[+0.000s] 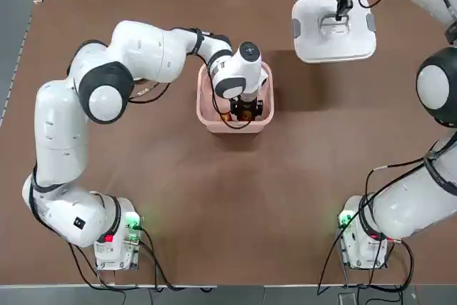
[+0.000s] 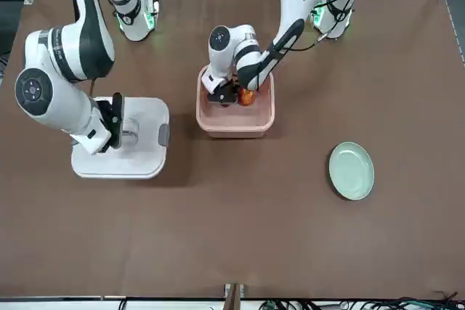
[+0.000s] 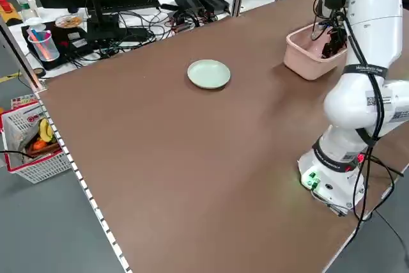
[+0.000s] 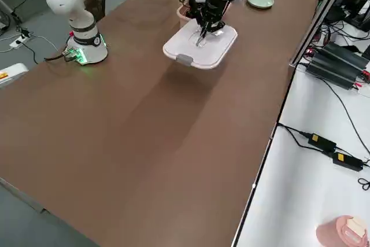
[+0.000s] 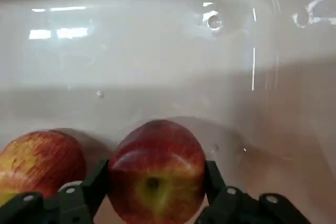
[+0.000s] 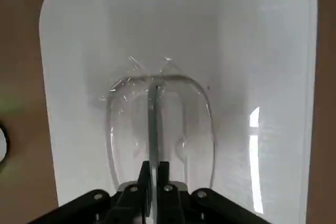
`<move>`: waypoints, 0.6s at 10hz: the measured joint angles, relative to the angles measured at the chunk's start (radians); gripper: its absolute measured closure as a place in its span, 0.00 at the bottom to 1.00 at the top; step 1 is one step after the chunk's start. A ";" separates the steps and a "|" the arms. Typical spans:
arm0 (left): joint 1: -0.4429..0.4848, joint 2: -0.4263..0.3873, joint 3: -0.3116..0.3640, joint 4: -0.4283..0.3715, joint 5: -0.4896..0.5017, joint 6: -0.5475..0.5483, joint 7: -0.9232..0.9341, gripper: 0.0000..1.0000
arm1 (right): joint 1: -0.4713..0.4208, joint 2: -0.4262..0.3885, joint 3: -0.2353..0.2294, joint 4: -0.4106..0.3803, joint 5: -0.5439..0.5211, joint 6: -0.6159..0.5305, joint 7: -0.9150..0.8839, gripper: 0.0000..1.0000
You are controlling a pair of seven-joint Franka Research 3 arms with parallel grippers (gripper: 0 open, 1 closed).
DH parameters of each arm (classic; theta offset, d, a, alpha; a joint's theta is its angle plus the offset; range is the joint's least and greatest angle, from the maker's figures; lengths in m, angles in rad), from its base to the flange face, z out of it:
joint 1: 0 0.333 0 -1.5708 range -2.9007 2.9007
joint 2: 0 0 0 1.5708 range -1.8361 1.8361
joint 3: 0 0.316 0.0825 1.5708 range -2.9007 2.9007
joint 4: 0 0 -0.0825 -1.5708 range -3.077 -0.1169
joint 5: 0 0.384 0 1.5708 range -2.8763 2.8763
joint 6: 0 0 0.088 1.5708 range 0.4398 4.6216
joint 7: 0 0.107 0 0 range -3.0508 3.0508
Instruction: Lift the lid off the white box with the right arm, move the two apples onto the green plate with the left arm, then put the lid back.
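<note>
The open box [image 1: 206, 115] stands mid-table with two red apples in it. My left gripper [image 1: 245, 111] reaches down into it. In the left wrist view its fingers press both sides of one apple [image 5: 156, 169], and the other apple [image 5: 39, 161] lies right beside it. At the table's far right, my right gripper [image 1: 343, 11] is shut on the central handle of the white lid [image 1: 357, 37], which is level and off the box. The green plate [image 2: 352, 170] lies bare on the table, on my left side, beyond the box.
My left arm's elbow [image 1: 107, 91] bulks over the table to the left of the box. Both arm bases [image 1: 114, 237] stand at the near edge. Cables and boxes [image 3: 192, 1] sit on a bench beyond the far edge.
</note>
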 joint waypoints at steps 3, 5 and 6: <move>0.020 -0.043 -0.015 0.050 -0.019 -0.103 -0.001 0.22 | 0.000 0.008 0.001 -0.003 0.004 -0.023 0.000 0.93; 0.101 -0.117 -0.081 0.079 -0.047 -0.197 0.000 0.22 | 0.000 0.014 0.002 -0.003 0.017 -0.025 -0.001 0.93; 0.162 -0.153 -0.128 0.086 -0.053 -0.256 0.013 0.22 | -0.001 0.017 0.002 -0.003 0.043 -0.030 -0.002 0.93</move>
